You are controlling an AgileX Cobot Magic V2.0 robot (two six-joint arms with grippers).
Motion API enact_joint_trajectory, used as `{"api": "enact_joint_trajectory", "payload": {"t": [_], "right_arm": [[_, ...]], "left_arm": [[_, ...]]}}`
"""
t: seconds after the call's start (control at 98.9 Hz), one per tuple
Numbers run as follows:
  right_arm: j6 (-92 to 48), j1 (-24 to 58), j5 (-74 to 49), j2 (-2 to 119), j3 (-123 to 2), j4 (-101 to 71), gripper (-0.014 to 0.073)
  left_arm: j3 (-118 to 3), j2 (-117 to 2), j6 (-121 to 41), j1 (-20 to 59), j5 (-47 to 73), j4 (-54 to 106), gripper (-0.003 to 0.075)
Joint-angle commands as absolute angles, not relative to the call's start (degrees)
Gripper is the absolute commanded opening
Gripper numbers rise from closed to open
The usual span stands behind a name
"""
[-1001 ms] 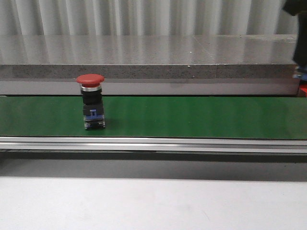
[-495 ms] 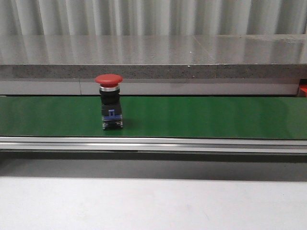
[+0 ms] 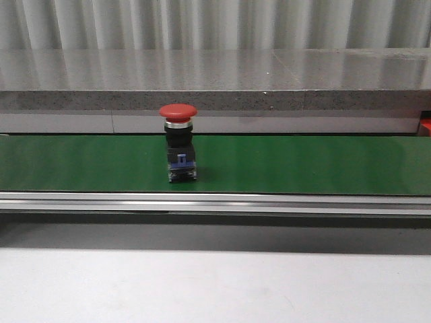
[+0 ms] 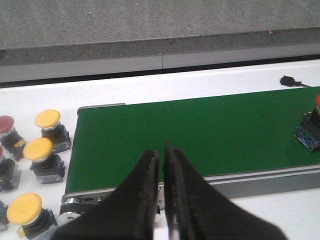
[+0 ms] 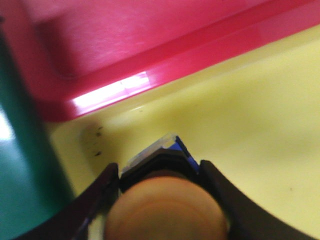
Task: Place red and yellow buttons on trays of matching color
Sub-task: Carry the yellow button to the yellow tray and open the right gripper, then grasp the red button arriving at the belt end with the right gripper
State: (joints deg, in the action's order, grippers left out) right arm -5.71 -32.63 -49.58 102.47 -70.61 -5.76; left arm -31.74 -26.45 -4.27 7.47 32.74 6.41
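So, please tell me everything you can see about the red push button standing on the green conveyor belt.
The red mushroom-head push button stands upright on the green conveyor belt, left of its middle in the front view. It has a domed, matte red cap, a silver collar under it, a black body and a blue, partly clear base. Only the belt touches it; no end effector is near it. The left wrist view shows just its edge.

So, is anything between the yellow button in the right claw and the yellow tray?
Nothing visible: the right claw holds the yellow button directly over bare yellow tray, with the red tray off to one side.
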Motion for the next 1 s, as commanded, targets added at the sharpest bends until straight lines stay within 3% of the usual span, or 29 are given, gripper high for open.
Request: {"api": "enact_joint_trajectory", "payload": {"t": [0.0,0.273,0.344,0.475,0.546,0.991], "right_arm": [[-5.5,-33.3,-46.9,101.5,-71.8,-5.4,0.0142],[-5.4,-33.2,-45.8,104.2,-71.8,-6.1,0.0161],[-5.4,-33.2,-45.9,104.4,-71.8,-6.1,0.0236],[-5.4,-33.2,-45.8,104.0,-71.8,-6.1,0.0468],[-5.4,-33.2,-45.5,103.2,-71.8,-6.1,0.0531],[-5.8,-31.1,-46.9,85.1,-71.8,-6.1,0.0496]], "left_arm": [[-33.3,-26.7,-4.2,7.7,28.1,7.2,-0.0006],[-33.3,-26.7,-4.2,7.7,28.1,7.2,-0.0006],[-33.3,-26.7,-4.2,7.7,28.1,7.2,-0.0006],[-33.3,-26.7,-4.2,7.7,28.1,7.2,-0.0006],[-33.3,-26.7,-4.2,7.7,28.1,7.2,-0.0006],[-33.3,-26.7,-4.2,7.7,28.1,7.2,-0.0005]]}}
